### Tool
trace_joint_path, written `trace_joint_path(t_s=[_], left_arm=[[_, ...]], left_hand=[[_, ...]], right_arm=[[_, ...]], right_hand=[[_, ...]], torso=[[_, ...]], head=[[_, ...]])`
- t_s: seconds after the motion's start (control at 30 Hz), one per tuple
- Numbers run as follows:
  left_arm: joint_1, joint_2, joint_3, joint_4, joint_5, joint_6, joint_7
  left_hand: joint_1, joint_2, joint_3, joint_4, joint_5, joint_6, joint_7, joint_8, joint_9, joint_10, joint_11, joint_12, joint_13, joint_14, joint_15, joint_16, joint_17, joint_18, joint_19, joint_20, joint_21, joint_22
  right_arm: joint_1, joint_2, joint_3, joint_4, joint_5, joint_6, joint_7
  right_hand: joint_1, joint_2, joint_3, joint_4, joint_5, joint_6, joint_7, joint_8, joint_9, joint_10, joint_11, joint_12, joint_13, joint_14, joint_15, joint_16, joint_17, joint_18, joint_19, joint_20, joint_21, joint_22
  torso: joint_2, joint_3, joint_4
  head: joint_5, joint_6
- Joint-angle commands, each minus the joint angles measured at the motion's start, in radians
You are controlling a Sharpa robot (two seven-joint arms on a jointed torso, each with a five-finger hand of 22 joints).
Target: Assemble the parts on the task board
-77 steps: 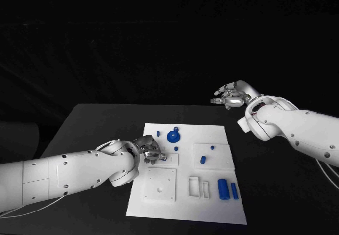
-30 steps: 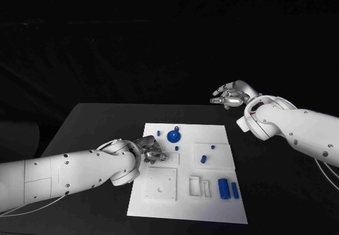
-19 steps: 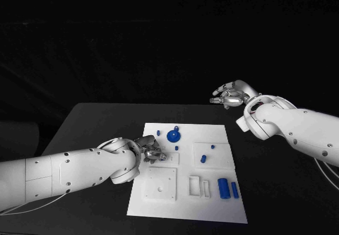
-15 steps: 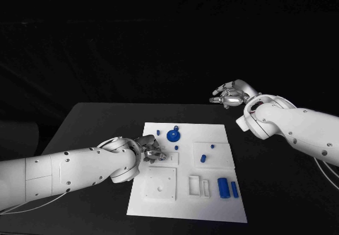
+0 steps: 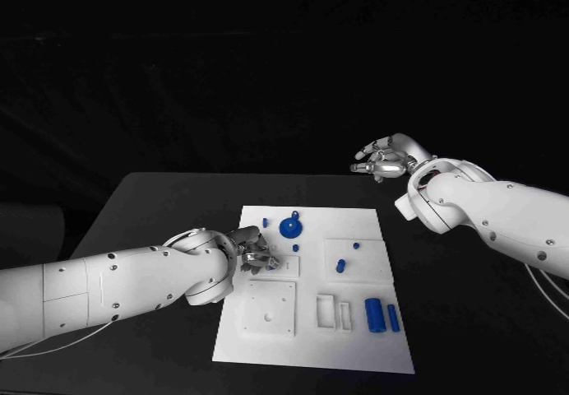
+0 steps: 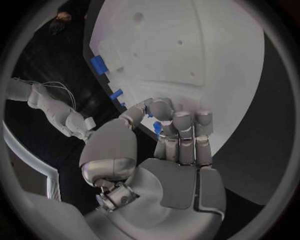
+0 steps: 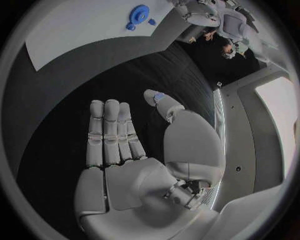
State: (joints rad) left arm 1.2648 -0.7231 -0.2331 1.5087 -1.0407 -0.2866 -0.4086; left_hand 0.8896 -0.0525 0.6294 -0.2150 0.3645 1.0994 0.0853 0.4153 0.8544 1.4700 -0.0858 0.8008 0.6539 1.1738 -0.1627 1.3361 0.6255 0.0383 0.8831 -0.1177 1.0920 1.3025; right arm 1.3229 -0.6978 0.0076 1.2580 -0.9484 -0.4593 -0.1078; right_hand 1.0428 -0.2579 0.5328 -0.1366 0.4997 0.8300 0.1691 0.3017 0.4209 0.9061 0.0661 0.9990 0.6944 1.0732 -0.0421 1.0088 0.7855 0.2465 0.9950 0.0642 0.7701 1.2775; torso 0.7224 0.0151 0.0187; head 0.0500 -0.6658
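**Left hand down on the board, right hand held off to the side**

Looking down from the head, the white task board [image 5: 311,284] lies in the middle of the black table [image 5: 142,206]. The left hand [image 5: 252,251] sits over the board's left edge with its fingers curled down; whether they grip anything I cannot tell from here. Just beyond it lies a round blue gear [image 5: 292,230], with a small blue peg [image 5: 340,266] on a raised square nearer the middle and two blue cylinders [image 5: 381,315] lying on their sides toward the near right corner. The right hand [image 5: 386,159] hangs in the air past the table's far right edge, well away from the board, fingers apart and holding nothing.

At the left wrist, the left hand [image 6: 165,150] has its fingers bent onto the board's [image 6: 200,55] edge, and a small blue part [image 6: 157,127] shows between thumb and fingertips, seemingly pinched there.

At the right wrist, the right hand [image 7: 134,160] is spread flat and bare above the dark table, with the gear [image 7: 137,11] on the board [image 7: 81,30] far off.
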Motion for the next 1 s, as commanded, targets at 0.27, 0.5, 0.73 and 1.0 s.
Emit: trace_joint_path(t_s=[0.27,0.5,0.73,1.0], left_arm=[[0.006,0.01,-0.002,0.011,0.036,0.07,-0.002],[0.023,0.006,0.004,0.02,0.057,0.101,-0.002],[0.052,0.005,0.005,0.016,0.089,0.192,-0.012],[0.071,0.014,0.006,-0.011,0.113,0.228,-0.017]], left_hand=[[0.005,0.02,0.006,-0.004,-0.008,0.168,-0.108,0.005,0.0,-0.042,-0.036,0.005,-0.004,-0.005,-0.014,0.006,-0.004,0.002,-0.006,-0.148,0.004,-0.003],[0.004,0.022,0.006,-0.004,-0.011,0.165,-0.107,0.004,0.0,-0.043,-0.035,0.004,-0.007,-0.006,-0.014,0.006,-0.007,0.002,-0.007,-0.148,0.004,-0.004],[0.001,0.032,0.012,0.003,-0.121,0.15,-0.101,-0.003,0.0,-0.051,-0.028,-0.008,-0.035,-0.02,-0.01,-0.001,-0.028,0.0,-0.021,-0.145,0.003,-0.014],[0.003,0.035,0.015,0.009,-0.173,0.142,-0.097,-0.013,0.006,-0.057,-0.025,-0.014,-0.049,-0.026,-0.008,-0.005,-0.04,-0.001,-0.028,-0.143,0.001,-0.02]], right_arm=[[0.0,0.002,0.0,-0.002,-0.001,0.015,0.006],[0.0,0.003,0.0,-0.005,-0.001,0.016,0.006],[-0.002,0.007,0.0,-0.011,0.002,0.021,0.007],[-0.004,0.012,-0.001,-0.015,0.005,0.023,0.009]], right_hand=[[0.001,0.01,-0.001,-0.006,0.004,0.0,0.005,0.004,0.001,-0.008,-0.002,0.007,-0.002,-0.007,0.003,0.006,-0.001,0.015,0.003,-0.001,-0.005,0.002],[0.002,0.011,-0.001,-0.006,0.004,0.0,0.005,0.004,0.001,-0.009,-0.001,0.007,-0.003,-0.007,0.003,0.006,-0.002,0.015,0.003,-0.001,-0.005,0.002],[0.002,0.011,-0.001,-0.006,0.005,0.0,0.005,0.003,0.001,-0.009,-0.001,0.008,-0.004,-0.008,0.003,0.006,-0.002,0.015,0.003,-0.001,-0.005,0.003],[0.002,0.012,-0.001,-0.007,0.004,-0.001,0.006,0.003,0.001,-0.009,-0.001,0.008,-0.004,-0.008,0.003,0.007,-0.003,0.015,0.003,0.0,-0.006,0.003]], torso=[[-0.001,0.0,0.0003],[-0.001,-0.0002,-0.0001],[-0.001,-0.0005,0.0011],[0.0,-0.0002,0.0001]], head=[[-0.001,0.0],[-0.002,0.003],[-0.002,0.003],[-0.001,0.002]])
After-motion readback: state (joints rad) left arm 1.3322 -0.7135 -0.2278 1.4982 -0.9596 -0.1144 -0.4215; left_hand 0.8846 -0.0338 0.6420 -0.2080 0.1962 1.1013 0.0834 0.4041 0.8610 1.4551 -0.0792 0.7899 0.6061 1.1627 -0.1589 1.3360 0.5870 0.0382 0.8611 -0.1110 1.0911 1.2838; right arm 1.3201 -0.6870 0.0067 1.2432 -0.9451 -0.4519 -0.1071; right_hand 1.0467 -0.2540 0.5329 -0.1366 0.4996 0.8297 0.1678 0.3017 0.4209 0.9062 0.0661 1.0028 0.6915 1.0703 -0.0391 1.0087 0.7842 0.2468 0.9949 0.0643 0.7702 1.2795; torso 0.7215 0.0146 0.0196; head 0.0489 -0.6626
